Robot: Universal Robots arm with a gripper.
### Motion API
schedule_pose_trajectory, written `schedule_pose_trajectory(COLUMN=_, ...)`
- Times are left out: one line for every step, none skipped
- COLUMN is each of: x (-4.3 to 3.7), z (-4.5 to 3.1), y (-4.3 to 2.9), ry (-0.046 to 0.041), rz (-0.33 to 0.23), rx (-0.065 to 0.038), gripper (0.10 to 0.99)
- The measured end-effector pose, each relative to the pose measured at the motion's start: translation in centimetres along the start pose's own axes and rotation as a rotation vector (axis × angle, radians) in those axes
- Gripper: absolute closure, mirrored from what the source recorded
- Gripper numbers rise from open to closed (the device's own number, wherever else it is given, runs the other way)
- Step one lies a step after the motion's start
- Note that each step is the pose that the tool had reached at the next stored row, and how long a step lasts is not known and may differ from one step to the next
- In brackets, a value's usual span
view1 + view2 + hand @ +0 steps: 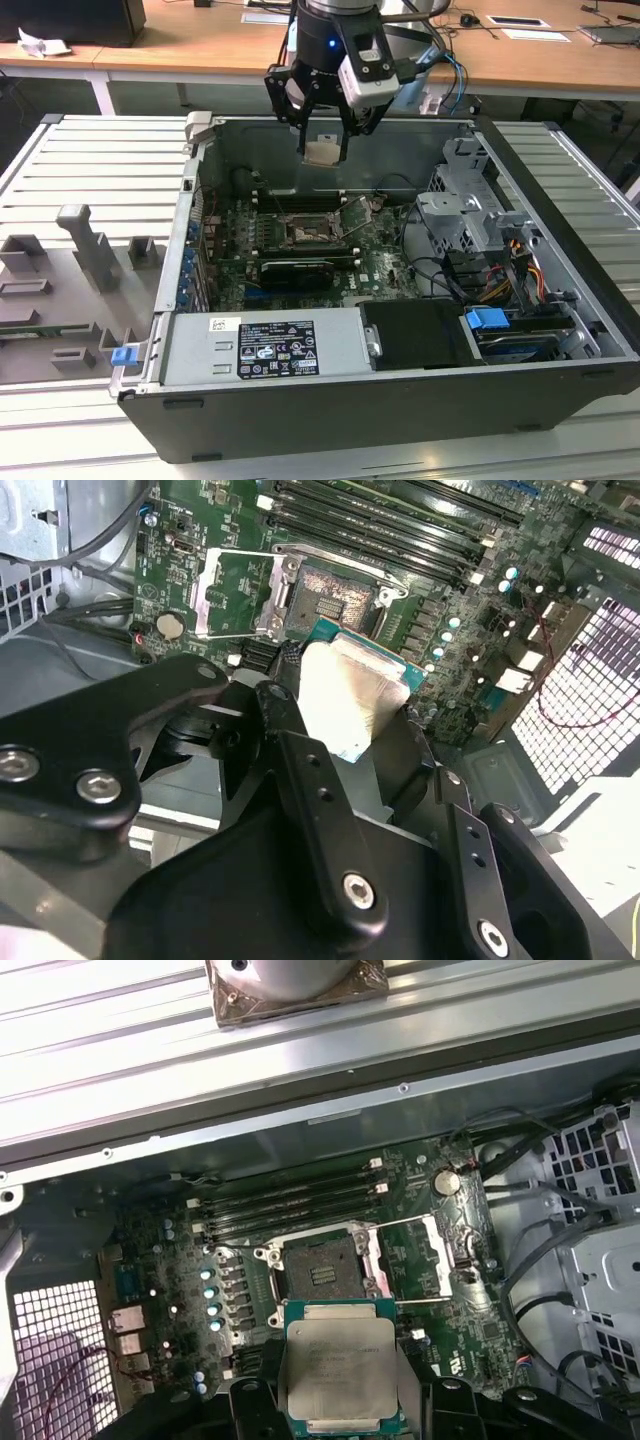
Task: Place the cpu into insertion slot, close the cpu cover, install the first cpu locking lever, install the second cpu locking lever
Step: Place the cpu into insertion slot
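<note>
An open case [400,400] lies on a ribbed metal table [90,160], with a wooden desk [200,40] behind it. Grey fixtures [90,250] stand on the table at the exterior view's left. Inside the case, a power supply [260,345] fills the near edge and a drive cage [470,215] sits at the exterior view's right. The green board [385,270] covers the case floor between them.

The arm comes down over the far wall of the case. Its gripper [323,147] hangs above the board, well clear of it, clenched on the cpu [322,153]. In the first wrist view the black fingers [255,1410] press on two opposite edges of the chip [340,1370], its pale metal top facing the camera. In the second wrist view the chip [345,695] tilts between the dark finger links, its green edge showing.

The slot [322,1268] is bare: dark contacts inside a silvery rim, with memory rows just beside it. It lies apart from the chip, further down on the board [308,233]. The cover [443,1255] is swung open to one side of the slot, hinged at the slot's edge, green board showing through its cut-out. The second wrist view shows the same open frame [205,595] beside the empty socket [325,595].
</note>
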State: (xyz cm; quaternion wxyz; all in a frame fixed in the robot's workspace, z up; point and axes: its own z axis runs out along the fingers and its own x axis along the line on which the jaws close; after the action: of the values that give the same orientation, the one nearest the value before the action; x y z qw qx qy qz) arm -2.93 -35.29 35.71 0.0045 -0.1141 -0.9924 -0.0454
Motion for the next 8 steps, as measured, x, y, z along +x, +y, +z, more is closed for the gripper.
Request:
schedule_pose_trajectory(x=0.0, z=0.02, y=0.0, ry=-0.0007, rz=0.008, rx=0.0, gripper=0.557)
schedule_pose_trajectory(x=0.0, z=0.03, y=0.0, ry=-0.0011, rz=0.012, rx=0.0, gripper=0.557)
schedule_pose_trajectory(x=0.0, z=0.04, y=0.0, ry=-0.0015, rz=0.016, rx=0.0, gripper=0.557)
schedule_pose_trajectory(x=0.0, z=0.06, y=-0.01, ry=-0.0019, rz=0.021, rx=0.0, gripper=0.557)
schedule_pose_trajectory(x=0.0, z=0.07, y=-0.01, ry=-0.0023, rz=0.025, rx=0.0, gripper=0.557)
schedule_pose_trajectory(x=0.0, z=0.08, y=-0.01, ry=-0.0027, rz=0.03, rx=-0.001, gripper=0.557)
schedule_pose_trajectory(x=0.0, z=0.09, y=-0.01, ry=-0.003, rz=0.034, rx=-0.001, gripper=0.557)
schedule_pose_trajectory(x=0.0, z=0.11, y=-0.01, ry=-0.0036, rz=0.04, rx=-0.001, gripper=0.557)
